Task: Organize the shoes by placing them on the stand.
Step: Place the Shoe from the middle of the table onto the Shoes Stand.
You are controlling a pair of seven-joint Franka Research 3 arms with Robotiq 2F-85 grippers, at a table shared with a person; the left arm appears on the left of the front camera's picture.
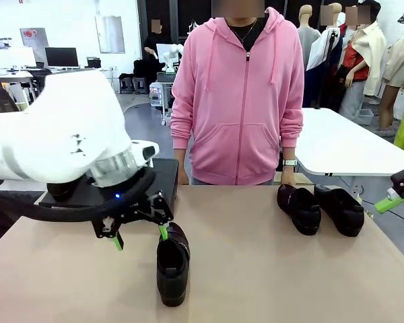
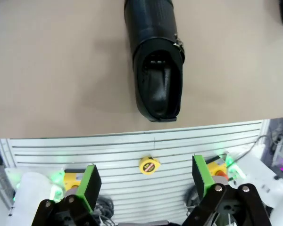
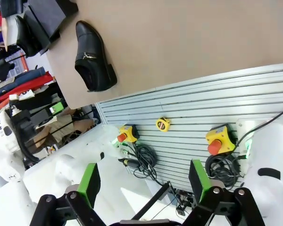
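Tan tabletop: the table (image 1: 256,269) spans the front view, with a person (image 1: 239,101) in a pink hoodie standing at its far edge. The white left arm (image 1: 47,134) reaches in over the table's left part and hides much of the black stand (image 1: 163,176), which sits flat at the far left near the person. What lies on the stand under the arm cannot be made out. One black shoe (image 1: 172,266) lies on the bare table near the robot's edge, left of the middle, in front of the stand and apart from it. Its length runs front to back on the table, and the left wrist view shows its open heel end toward the robot's side. Two more shoes (image 1: 299,208) (image 1: 340,210) sit side by side on the table at the far right, well apart from the stand. The left gripper (image 1: 140,237) hangs well above the table between the stand and the shoe. Its green-padded fingers (image 2: 89,186) are spread wide with nothing between them. One pad shows just at the shoe's far end, but it does not touch. The right gripper (image 1: 389,203) hangs off the table's right edge, its fingers (image 3: 198,181) likewise spread and empty. Below the table edge, a yellow tape measure (image 2: 149,165) sits on a white slatted panel (image 2: 85,150).
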